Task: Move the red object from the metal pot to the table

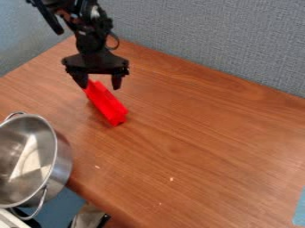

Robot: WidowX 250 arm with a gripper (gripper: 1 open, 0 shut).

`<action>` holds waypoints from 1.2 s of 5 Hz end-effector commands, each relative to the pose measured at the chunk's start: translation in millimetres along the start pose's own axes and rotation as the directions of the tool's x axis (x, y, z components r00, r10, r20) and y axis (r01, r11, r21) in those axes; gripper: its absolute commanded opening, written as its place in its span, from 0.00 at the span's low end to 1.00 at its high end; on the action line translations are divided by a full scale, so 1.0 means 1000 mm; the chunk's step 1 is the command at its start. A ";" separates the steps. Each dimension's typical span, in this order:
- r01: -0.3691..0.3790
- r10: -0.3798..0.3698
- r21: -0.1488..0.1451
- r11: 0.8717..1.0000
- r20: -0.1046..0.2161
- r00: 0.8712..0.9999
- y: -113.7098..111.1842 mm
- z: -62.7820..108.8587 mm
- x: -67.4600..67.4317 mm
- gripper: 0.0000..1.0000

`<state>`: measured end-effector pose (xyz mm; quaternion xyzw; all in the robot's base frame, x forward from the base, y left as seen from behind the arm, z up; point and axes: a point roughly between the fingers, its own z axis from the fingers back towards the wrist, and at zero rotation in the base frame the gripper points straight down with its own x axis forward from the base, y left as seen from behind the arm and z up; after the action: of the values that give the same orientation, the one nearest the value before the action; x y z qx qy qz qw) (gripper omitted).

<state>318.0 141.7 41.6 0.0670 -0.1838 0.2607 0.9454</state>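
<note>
Red rectangular block [107, 105] lies on my brown wooden table [202, 142]; black gripper [95, 83] angles down over its far end, jaws spread wide, holding nothing.

Red object [106, 104] on the table [202, 134], right of the metal pot [27, 169], under the gripper [94, 83]

Open pincer [96, 82] over red object [106, 103]

The bench [202, 134] is warm brown with a wood-grain pattern. The block [106, 102] left of centre is plain bright red. The pot [27, 169] at lower left is shiny silver. The end effector [94, 80] at upper left is black.
</note>
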 end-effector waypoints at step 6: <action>-0.019 0.025 0.076 0.997 -0.081 0.996 0.015 -0.031 0.006 0.00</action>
<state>329.0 160.2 16.3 0.0876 -0.1390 0.2768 0.9468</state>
